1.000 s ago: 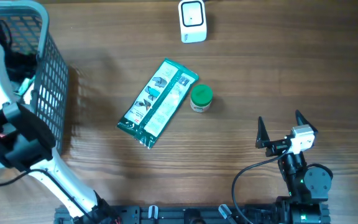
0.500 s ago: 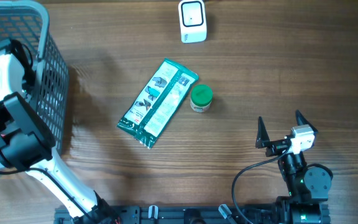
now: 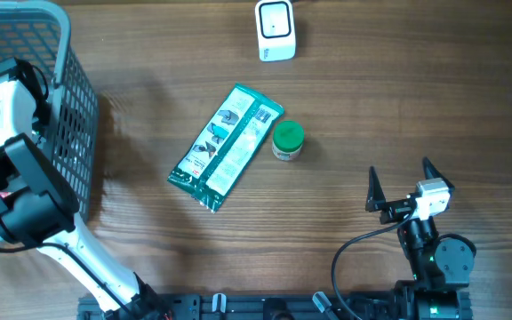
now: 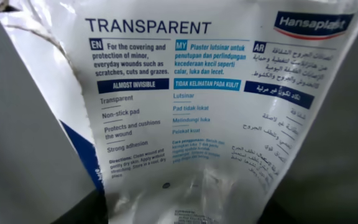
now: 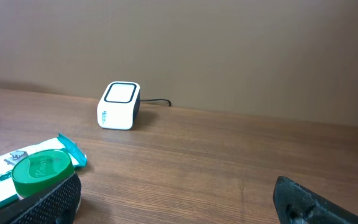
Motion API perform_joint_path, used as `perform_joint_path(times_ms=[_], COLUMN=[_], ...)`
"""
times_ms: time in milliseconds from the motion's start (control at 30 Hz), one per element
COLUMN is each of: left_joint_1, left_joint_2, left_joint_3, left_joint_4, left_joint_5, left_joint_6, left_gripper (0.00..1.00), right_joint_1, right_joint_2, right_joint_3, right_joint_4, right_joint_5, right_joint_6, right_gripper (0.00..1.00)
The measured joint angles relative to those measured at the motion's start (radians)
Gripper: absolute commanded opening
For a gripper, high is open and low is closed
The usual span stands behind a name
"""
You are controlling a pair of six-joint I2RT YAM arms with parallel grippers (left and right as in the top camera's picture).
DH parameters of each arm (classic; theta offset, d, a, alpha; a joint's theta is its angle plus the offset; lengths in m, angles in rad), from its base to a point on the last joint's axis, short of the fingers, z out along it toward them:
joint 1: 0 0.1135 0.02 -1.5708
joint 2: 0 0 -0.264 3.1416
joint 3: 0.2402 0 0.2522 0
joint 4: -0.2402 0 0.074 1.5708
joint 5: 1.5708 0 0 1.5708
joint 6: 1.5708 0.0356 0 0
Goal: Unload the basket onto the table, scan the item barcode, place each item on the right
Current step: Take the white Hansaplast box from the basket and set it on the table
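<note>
**A:** How did the left tool (image 3: pixel 36 93) stand?

**B:** It was down inside the grey mesh basket (image 3: pixel 71 98) at the bench's (image 3: pixel 372 98) far-left corner. I could not tell how far its jaws were parted. Its wrist camera showed only dark blurs along the bottom of the view.

**A:** And the item?

**B:** A white plaster packet (image 4: pixel 191 112) filled that view. It was upright and very close, so it was in the basket too. It read "TRANSPARENT" across the top, with a blue Hansaplast logo at the upper right and three columns of small print below. Its upper-left corner was creased. Whether the tool touched it, I could not tell.

**A:** The right tool (image 3: pixel 399 187)?

**B:** It was spread wide and held nothing. It sat by the near edge towards the right corner. One of its fingers (image 5: pixel 48 199) showed at the lower left of its own camera's view, and the other at the lower right.

**A:** Beyond that?

**B:** A green-lidded jar (image 3: pixel 287 140) stood around the bench's middle. Just beside it on the left, a green-and-white pack (image 3: pixel 227 147) lay flat on a diagonal. The white scanner (image 3: pixel 276 29) sat at the far edge, about midway along it and well apart from the basket.
</note>
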Motion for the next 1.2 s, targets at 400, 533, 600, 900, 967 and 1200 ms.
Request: perform_joint_path(times_ms=[400,533,600,900,967,1200], left_joint_1=[0.027,0.026,0.011,-0.589,-0.760,-1.066], left_joint_2=[-0.413,-0.660,-0.756,-0.817,-0.740,-0.452], left_joint_3=[0.162,0.202,0.206,0.187,0.159,0.083], left_joint_4=[-0.100,-0.110,-0.140,-0.090,-0.057,-0.234], left_joint_5=[0.003,0.042,0.085,0.160,0.154,-0.002], left_joint_6=[0.000,0.000,-0.001,0.004,0.032,0.104], left_gripper=[0.40,0.40,0.40,0.41,0.41,0.41], right_joint_1=[0.000,0.000,0.000,0.000,0.000,0.000], right_joint_2=[0.000,0.000,0.000,0.000,0.000,0.000], right_joint_3=[0.000,0.000,0.000,0.000,0.000,0.000], right_joint_4=[0.000,0.000,0.000,0.000,0.000,0.000], right_joint_5=[0.000,0.000,0.000,0.000,0.000,0.000], right_joint_6=[0.000,0.000,0.000,-0.003,-0.003,-0.003], right_gripper=[0.99,1.00,1.00,1.00,1.00,1.00])
